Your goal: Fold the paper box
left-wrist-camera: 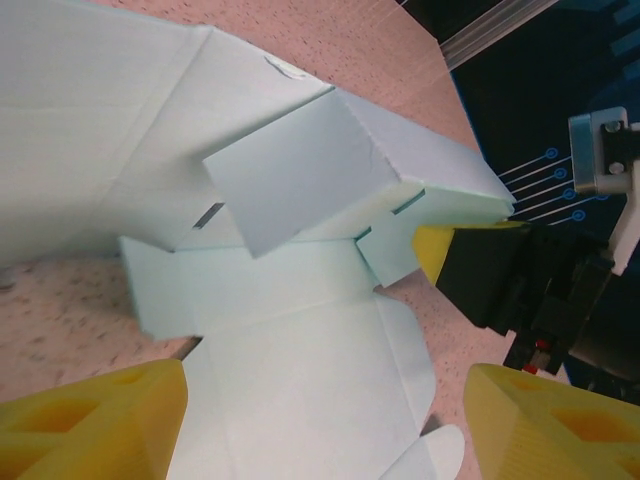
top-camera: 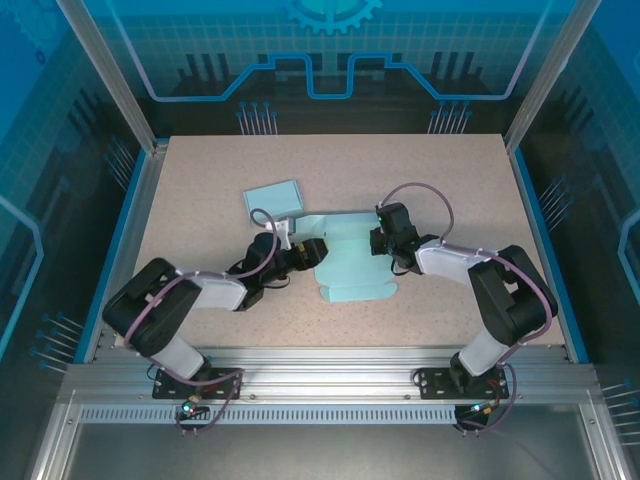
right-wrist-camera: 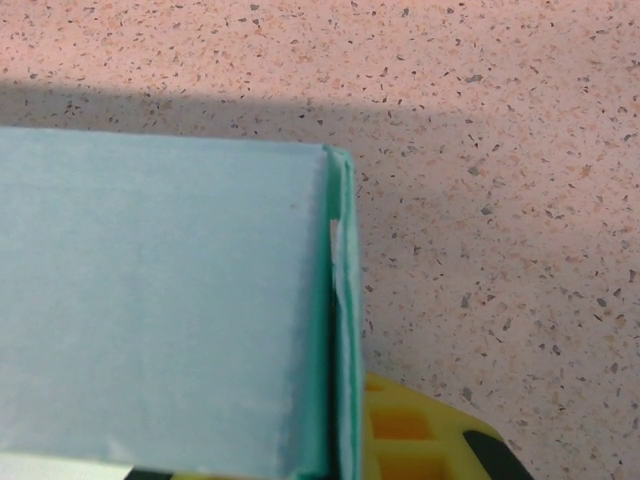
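- Left claw (top-camera: 314,250), seen from above, reaches to the left edge of the pale blue paper box (top-camera: 352,270). The box lies partly folded at the middle of the speckled table (top-camera: 200,180).
- Right claw (top-camera: 383,240), in the same overhead view, meets the box's right edge. A second pale blue piece (top-camera: 273,198) lies apart from the box, further back and to the left.
- From the left wrist camera, the left claw's two yellow fingertips (left-wrist-camera: 90,420) stand wide apart at the bottom corners. They grip nothing, and a flat panel of the box lies between them.
- Also from the left wrist, one side wall (left-wrist-camera: 420,160) of the box stands raised, with a loose flap (left-wrist-camera: 290,170) leaning in front of it. The right claw's yellow and black finger (left-wrist-camera: 470,265) presses at the wall's end on the right.
- From the right wrist camera, a blue panel covers the left side. Its doubled, folded edge (right-wrist-camera: 340,330) runs down to a yellow finger (right-wrist-camera: 415,435). The right claw is pinched closed on this folded wall, with bare table above and to the right.
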